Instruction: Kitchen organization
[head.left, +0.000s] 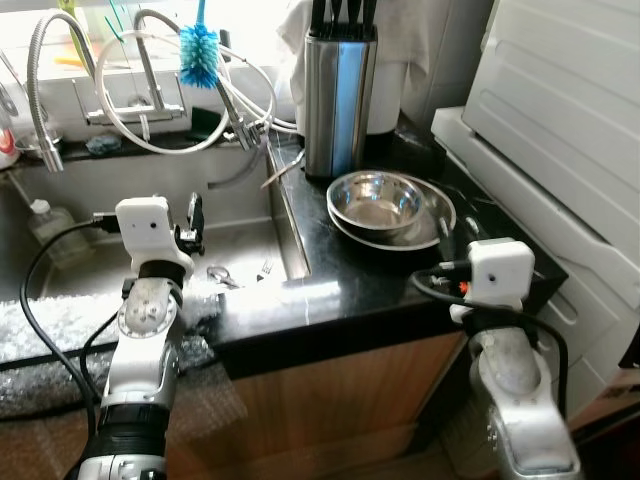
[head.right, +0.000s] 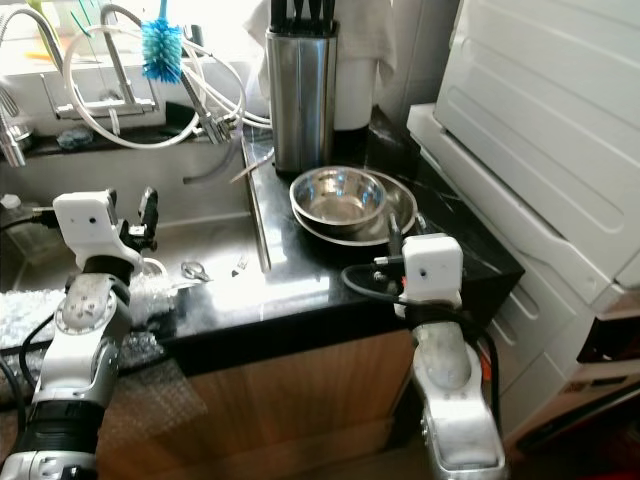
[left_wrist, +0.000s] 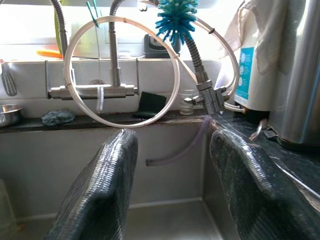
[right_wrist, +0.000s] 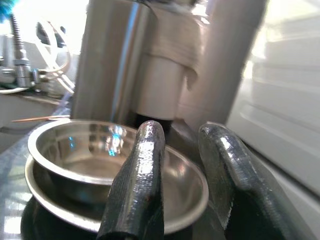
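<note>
Right wrist view shows the right gripper (right_wrist: 182, 175) with its fingers parted and grasping nothing, poised just short of the near rim of two nested steel bowls (head.left: 388, 205) on the black countertop (head.left: 340, 285). The bowls sit before a steel knife block (head.left: 338, 95). The left gripper (left_wrist: 172, 185), also spread and empty, hangs over the sink (head.left: 240, 250), facing the faucet (left_wrist: 115, 60).

Nested steel bowls (head.left: 385, 205) (upright) on black counter (head.left: 340, 285)
</note>
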